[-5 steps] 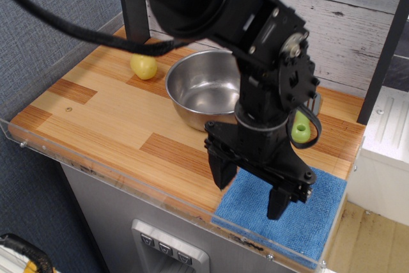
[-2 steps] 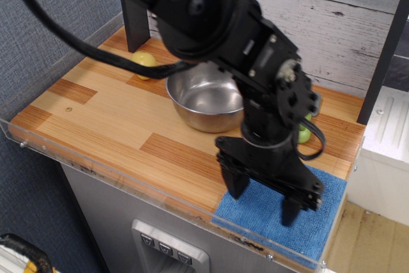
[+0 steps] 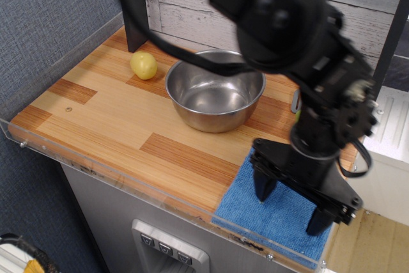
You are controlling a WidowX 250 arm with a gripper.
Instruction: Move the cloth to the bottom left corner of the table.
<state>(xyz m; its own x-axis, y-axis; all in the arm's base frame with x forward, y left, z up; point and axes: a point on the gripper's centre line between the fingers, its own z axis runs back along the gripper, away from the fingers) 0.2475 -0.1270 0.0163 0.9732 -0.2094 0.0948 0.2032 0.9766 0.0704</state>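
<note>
The blue terry cloth [image 3: 271,212] lies flat at the front right corner of the wooden plank table [image 3: 108,116], against the clear rim. My black gripper [image 3: 292,204] is over the cloth, open, with one finger [image 3: 264,185] low on the cloth's middle and the other [image 3: 318,220] near its right edge. Whether the fingertips touch the cloth I cannot tell. The arm hides the cloth's far right part.
A steel bowl [image 3: 215,98] stands mid-table, just behind the cloth. A yellow-green fruit [image 3: 144,65] lies at the back left beside a black post [image 3: 131,7]. A clear acrylic rim [image 3: 96,167] runs along the front edge. The front left is bare wood.
The gripper has moved to the right and lower over the cloth. The bowl is now almost fully uncovered. The cloth has not moved.
</note>
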